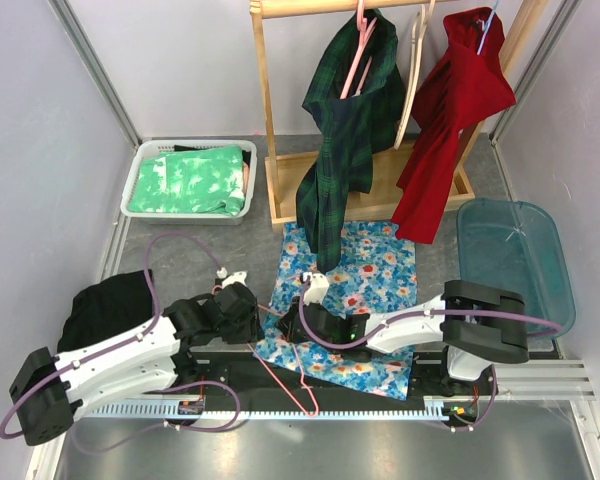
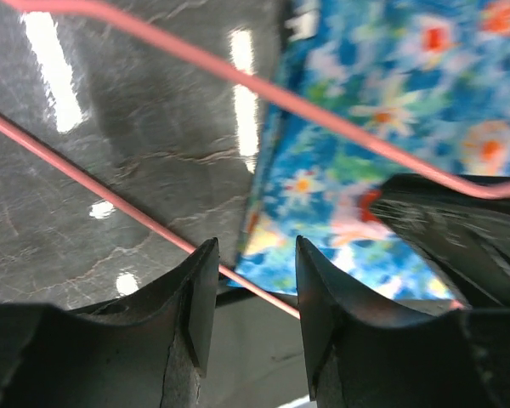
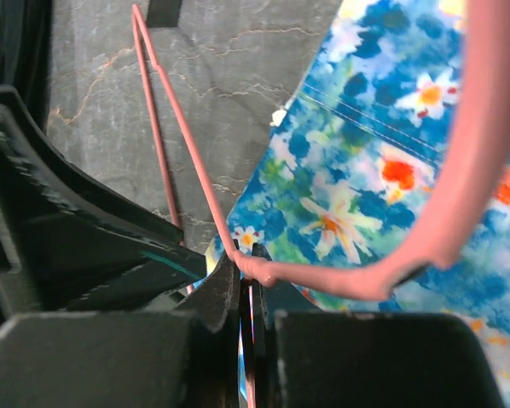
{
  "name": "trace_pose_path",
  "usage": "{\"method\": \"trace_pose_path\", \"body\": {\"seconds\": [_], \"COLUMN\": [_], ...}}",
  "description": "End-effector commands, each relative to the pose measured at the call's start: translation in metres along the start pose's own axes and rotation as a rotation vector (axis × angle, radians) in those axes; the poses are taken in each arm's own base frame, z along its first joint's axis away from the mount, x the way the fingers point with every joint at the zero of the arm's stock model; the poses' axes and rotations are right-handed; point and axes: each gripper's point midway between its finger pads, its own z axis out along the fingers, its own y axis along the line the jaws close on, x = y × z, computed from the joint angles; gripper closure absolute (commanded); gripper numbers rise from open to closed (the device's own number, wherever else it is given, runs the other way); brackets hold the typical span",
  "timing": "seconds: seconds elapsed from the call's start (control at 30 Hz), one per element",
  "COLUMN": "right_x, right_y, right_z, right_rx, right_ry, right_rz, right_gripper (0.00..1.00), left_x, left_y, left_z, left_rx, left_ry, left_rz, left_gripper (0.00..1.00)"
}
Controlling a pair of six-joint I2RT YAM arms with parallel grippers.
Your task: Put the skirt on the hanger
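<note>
One grey marbled table [image 1: 250,250]: right end effector [image 3: 245,272] pinches hanger [image 3: 191,161], left end effector [image 2: 257,248] parted.

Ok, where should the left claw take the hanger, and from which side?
Take the hanger by its straight wire where it crosses bare table beside the skirt. It is thin and unobstructed there, and it runs between the open left claw. Come from above, jaws astride it. The right claw is shut near the hook, so leave that end.
</note>
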Motion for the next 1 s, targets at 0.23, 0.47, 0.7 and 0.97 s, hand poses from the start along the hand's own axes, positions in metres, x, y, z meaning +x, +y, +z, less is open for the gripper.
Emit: {"method": "trace_pose_path", "body": {"seconds": [0.23, 0.47, 0.7, 0.97], "right_x": [0.001, -0.005, -0.004, -0.015], "right_y": [-0.008, -0.009, -0.016, -0.021], "right_z": [0.005, 0.004, 0.001, 0.002], "right_rx": [0.072, 0.083, 0.096, 0.131], "right_ry": [-0.052, -0.076, -0.078, -0.127], "right_rz": [0.033, 0.043, 0.052, -0.007], "right_gripper": [1.00, 1.00, 1.00, 1.00], "left_x": [0.000, 0.009, 0.000, -0.025], "left_y": [-0.001, -0.012, -0.022, -0.050], "left_z": [0.013, 0.024, 0.020, -0.017], "left_rx": [-0.043, -0.001, 0.014, 0.102], "left_ry": [0.000, 0.044, 0.024, -0.039], "left_rz": [-0.018, -0.003, 0.019, 0.061], "left_gripper": [0.49, 0.65, 0.98, 0.98]}}
